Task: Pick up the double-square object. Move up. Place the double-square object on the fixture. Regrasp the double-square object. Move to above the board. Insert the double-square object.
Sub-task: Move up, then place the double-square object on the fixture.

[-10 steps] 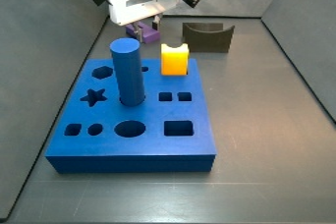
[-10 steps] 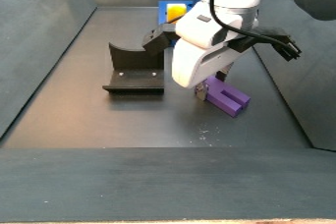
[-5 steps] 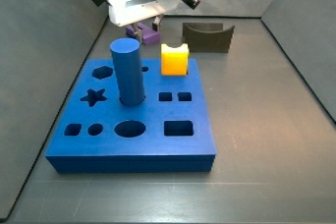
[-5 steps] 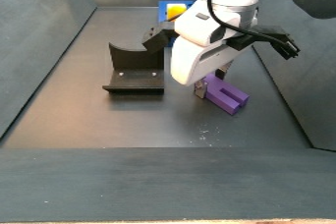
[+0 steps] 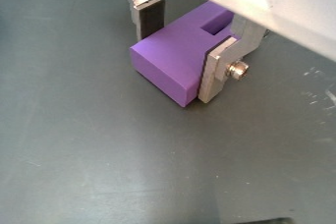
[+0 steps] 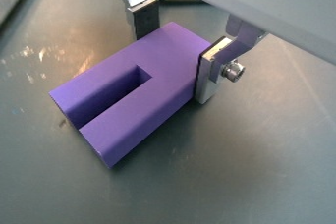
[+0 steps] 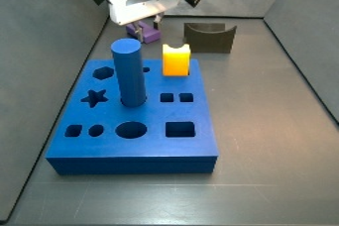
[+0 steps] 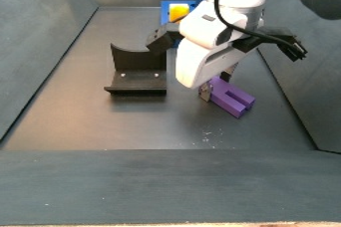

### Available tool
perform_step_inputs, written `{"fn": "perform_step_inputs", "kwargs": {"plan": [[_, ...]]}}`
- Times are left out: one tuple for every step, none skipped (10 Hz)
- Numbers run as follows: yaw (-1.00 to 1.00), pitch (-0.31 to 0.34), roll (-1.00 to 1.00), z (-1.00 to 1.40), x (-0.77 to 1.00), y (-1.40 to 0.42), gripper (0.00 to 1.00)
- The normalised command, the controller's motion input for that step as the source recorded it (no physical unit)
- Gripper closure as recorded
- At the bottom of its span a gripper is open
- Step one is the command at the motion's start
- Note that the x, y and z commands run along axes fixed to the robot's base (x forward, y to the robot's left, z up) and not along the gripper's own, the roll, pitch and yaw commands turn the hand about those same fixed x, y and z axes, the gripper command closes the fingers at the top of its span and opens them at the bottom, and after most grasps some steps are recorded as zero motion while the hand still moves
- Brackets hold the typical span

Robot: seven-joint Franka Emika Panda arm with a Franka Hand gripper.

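Observation:
The double-square object (image 5: 171, 61) is a purple block with a slot cut into one end, lying on the dark floor (image 6: 262, 159). My gripper (image 5: 182, 56) straddles it, with a silver finger (image 6: 218, 68) flat against one side and the other finger (image 6: 141, 22) against the opposite side. In both side views the gripper (image 8: 210, 90) sits low over the block (image 8: 234, 101), beside the fixture (image 8: 134, 72). The block (image 7: 150, 36) shows only partly under the white hand. The blue board (image 7: 133, 141) lies nearer the camera there.
A tall blue cylinder (image 7: 127, 69) stands in the board and a glowing yellow-orange block (image 7: 176, 61) sits at its far edge. The fixture (image 7: 209, 37) stands behind the board. Grey walls (image 8: 54, 52) close in the workspace.

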Motion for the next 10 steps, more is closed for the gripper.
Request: {"fn": "perform_step_inputs", "kwargs": {"plan": [[-0.03, 0.042, -0.02, 1.00, -0.01, -0.04, 1.00], [-0.02, 0.064, -0.02, 0.96, -0.01, -0.03, 1.00], [-0.01, 0.074, -0.03, 0.84, 0.00, -0.02, 1.00], [-0.01, 0.064, -0.03, 0.66, -0.01, -0.01, 1.00], [0.00, 0.048, -0.03, 0.51, -0.02, -0.01, 1.00], [0.00, 0.043, -0.03, 0.42, -0.02, -0.01, 1.00], [0.00, 0.026, -0.04, 0.18, -0.03, -0.01, 1.00], [0.00, 0.000, 0.00, 1.00, 0.00, 0.00, 1.00], [0.00, -0.005, 0.00, 1.00, 0.01, 0.00, 1.00], [0.00, 0.012, -0.01, 1.00, 0.00, 0.00, 1.00]]}}
